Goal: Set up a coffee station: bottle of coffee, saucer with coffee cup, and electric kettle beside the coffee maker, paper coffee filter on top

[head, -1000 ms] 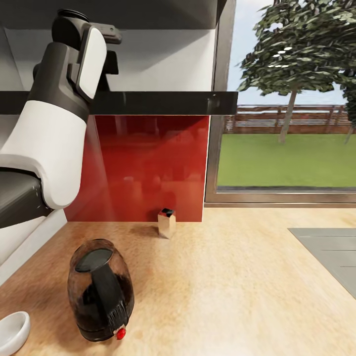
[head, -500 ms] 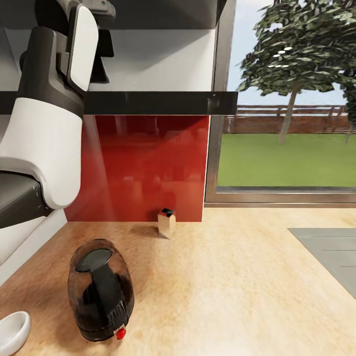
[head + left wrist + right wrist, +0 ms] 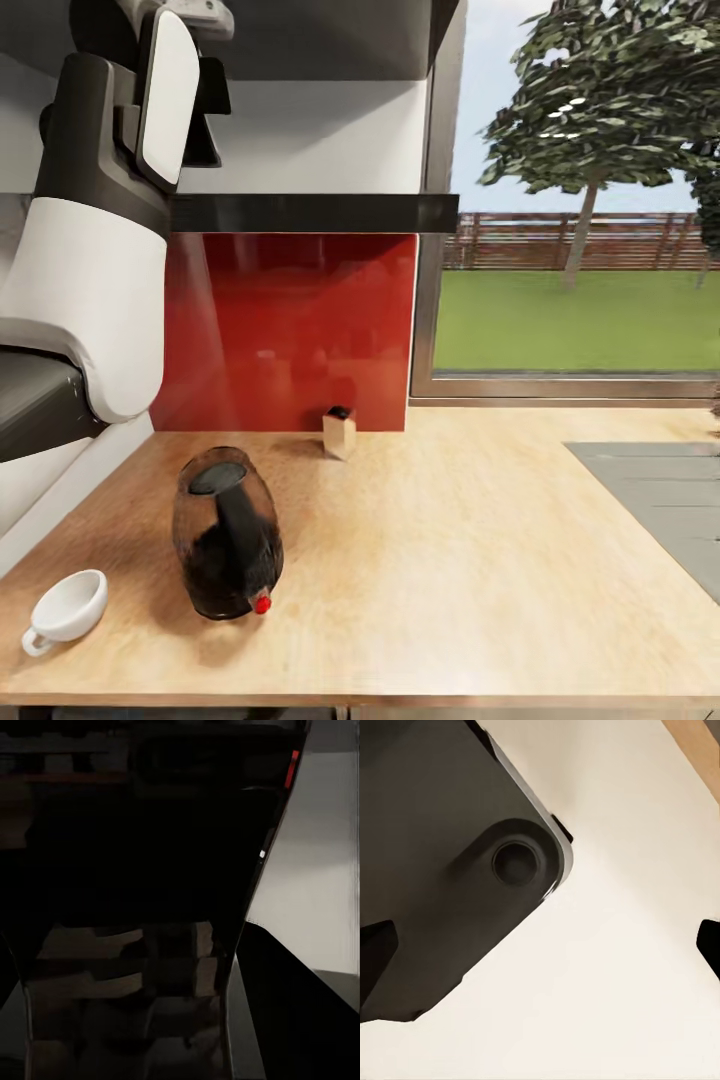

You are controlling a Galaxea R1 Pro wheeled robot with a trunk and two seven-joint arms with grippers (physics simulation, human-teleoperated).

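The left arm (image 3: 95,250) rises through the upper left of the head view, its wrist up against the dark shelf (image 3: 300,212); the fingers are out of sight there, and the left wrist view is too dark to read, so I cannot tell whether that gripper is released or clenched. The right wrist view gives pale floor and a dark base part, with dark tips at either edge, too little to judge the right gripper's grip.

Lower left of the frame, on the counter (image 3: 470,560), the kettle (image 3: 226,535) stands upright: rounded dark translucent glass, black handle down its near side, black base, red switch low at the front. Glass suggests it is fairly heavy, smooth and breakable; the handle looks the safest hold, gripped high so it hangs steady.

Well left of it, near the counter's front edge, sits the cup (image 3: 68,608), white, handle toward the edge; light, stiff, chippable, probably best pinched at rim or handle.

A small box (image 3: 339,432) stands by the red backsplash (image 3: 290,330).
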